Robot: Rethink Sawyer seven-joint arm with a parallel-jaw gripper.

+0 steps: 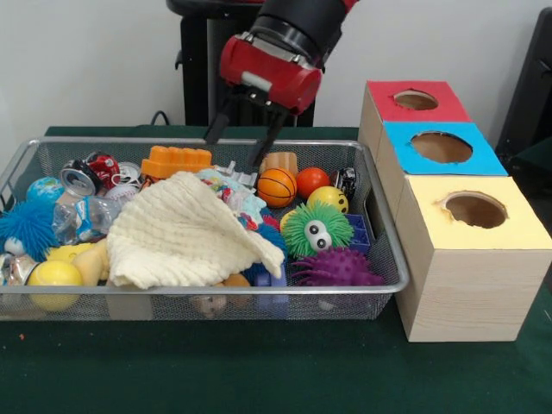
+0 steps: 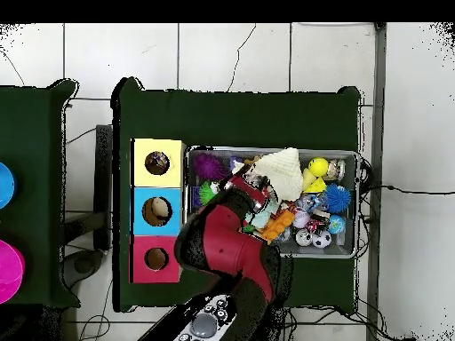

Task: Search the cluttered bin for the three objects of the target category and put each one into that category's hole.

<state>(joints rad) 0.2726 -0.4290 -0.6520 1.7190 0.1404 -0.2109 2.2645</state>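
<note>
Tool point(image 1: 235, 148) spread wide — empty — above bin point(image 1: 379, 226).

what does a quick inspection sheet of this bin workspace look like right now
surface: dark green cloth table top, bare in front of the bin
job's things: silver wire mesh bin; three wooden boxes with holes, red top, blue top, yellow top
clutter: cream knitted cloth over toys; orange basketball; green fuzzy ball with eyes; purple spiky ball; crushed cans
tool: red and black tool, open, empty, above the bin's rear
cables: black cable behind the bin
surroundings: white tiled floor
</note>
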